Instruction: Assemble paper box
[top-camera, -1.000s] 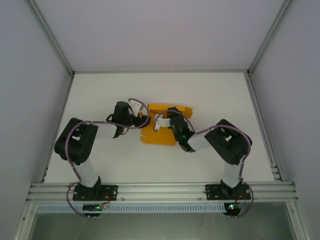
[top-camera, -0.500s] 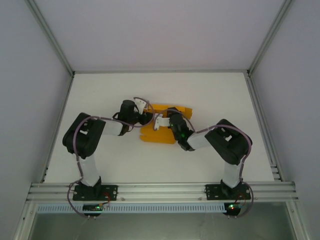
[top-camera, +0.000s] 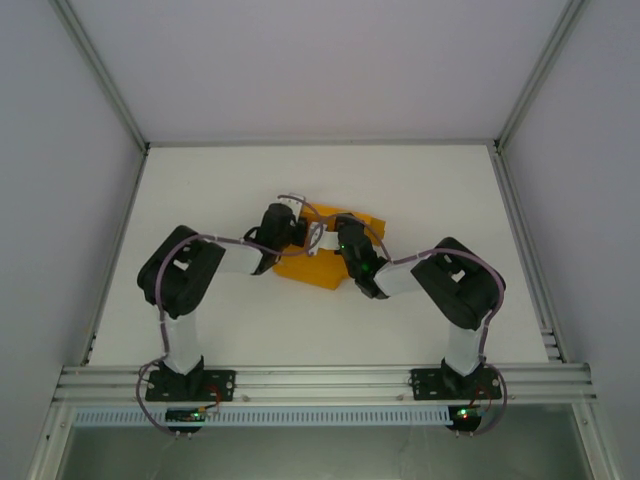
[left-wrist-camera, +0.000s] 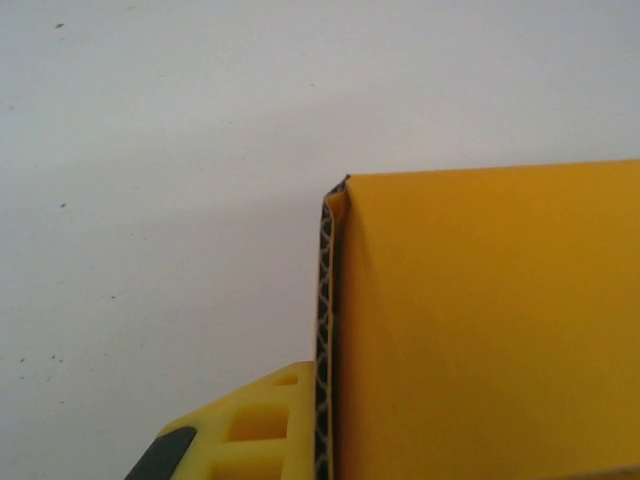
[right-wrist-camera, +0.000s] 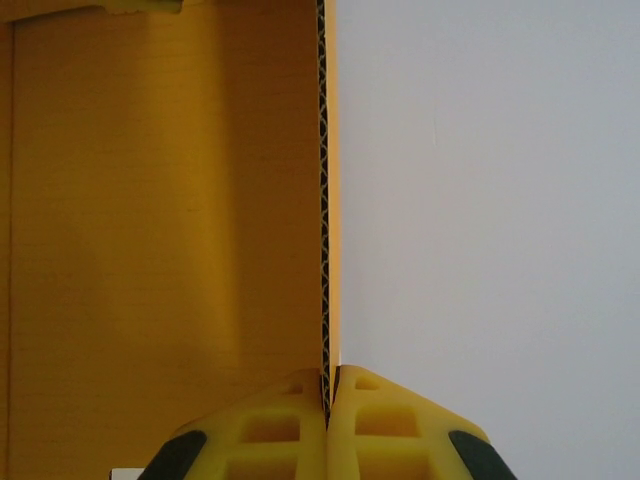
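**Q:** Orange-yellow card, where's the box sitting?

**A:** Mid table, btwn my two wrists. From the top cam it's partly folded, not flat: walls stand up, w/ one orange bit poking out past my right wrist on the far side.

**Q:** Left gripper?

**A:** Clamped on the box. On my left wrist cam, one yellow finger sits bottom-left, pressed against the card's corrugated edge. That edge runs straight up from the finger to a corner. A plain orange panel covers the right of that view and hides my other finger. White table lies above and to the left of the panel.

**Q:** Right gripper?

**A:** Also clenched on the box. Both yellow fingers meet at the bottom of my right wrist cam w/ a thin card wall pinched edge-on btwn them. The wall goes straight up from the tips to the top of the view. Left of it is the box's inner face, ribbed and in shade. Right of it is bare table.

**Q:** Do the two grippers touch?

**A:** Can't tell from the top cam. They're v. close, both over the box's middle, left one coming in from the left, right one from the right.

**Q:** Is the box's base on the table?

**A:** Looks like it from above, but my arms cover much of it.
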